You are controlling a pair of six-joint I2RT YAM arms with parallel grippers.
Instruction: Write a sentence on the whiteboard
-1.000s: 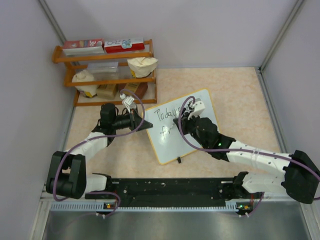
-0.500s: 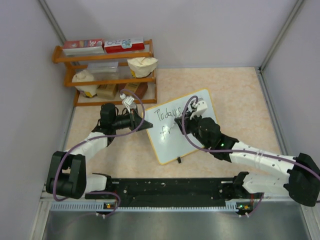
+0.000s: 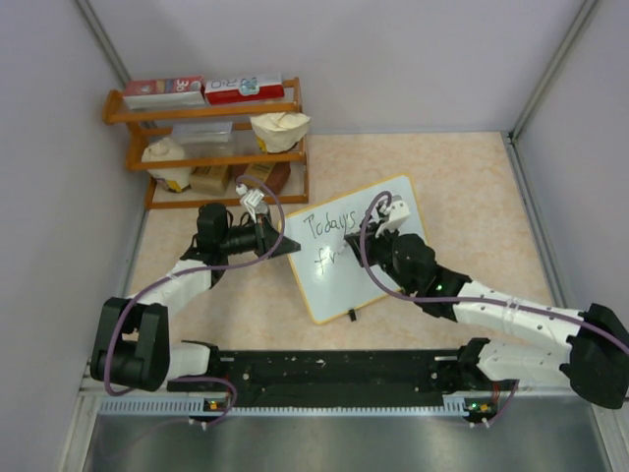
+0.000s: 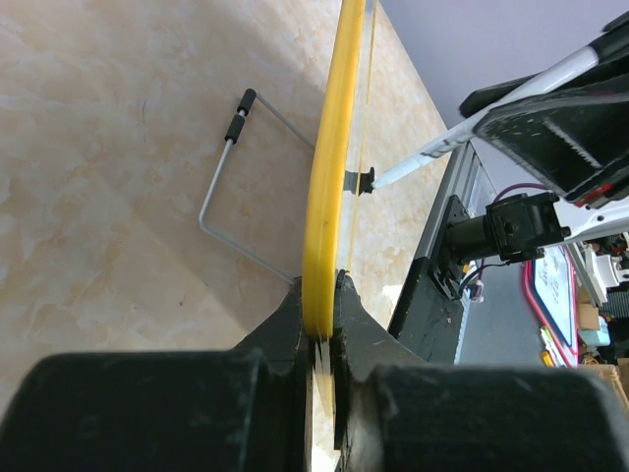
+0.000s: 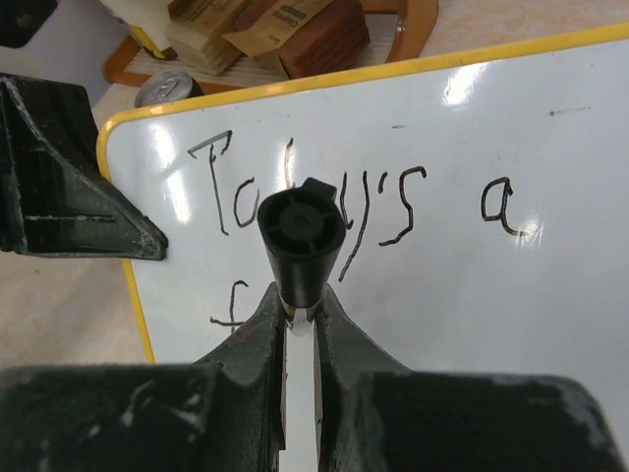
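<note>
Two words and a bit are down. The sentence (image 3: 329, 226) on the whiteboard (image 3: 339, 293) reads "Today's a" along the upper line, and the lower line has only its opening letters, "fr" as best I can read from the top view. In the right wrist view the lower line shows an "f" and the rest is hidden behind the marker (image 5: 300, 236).

Judged progress: roughly halfway. The rest of the second line is left to write, and there is bare white below and to the right for it.

Board position: near the middle of the desk (image 3: 472, 197), turned at an angle, one long edge toward the near edge. A wire stand (image 4: 231, 187) juts from its back. I cannot tell whether the board rests on the desk or is lifted a little.

Left hand (image 4: 319, 295): clenched on the board's yellow frame at its left edge, one finger on each face, steadying it.

Right hand (image 5: 300, 305): closed tight around the marker, the white barrel pinched between the fingers and the black end toward the camera. In the left wrist view the marker's pale tip appears close to the board face.

Wooden rack (image 3: 211, 147) with boxes stands at the far left corner, close to the board.
</note>
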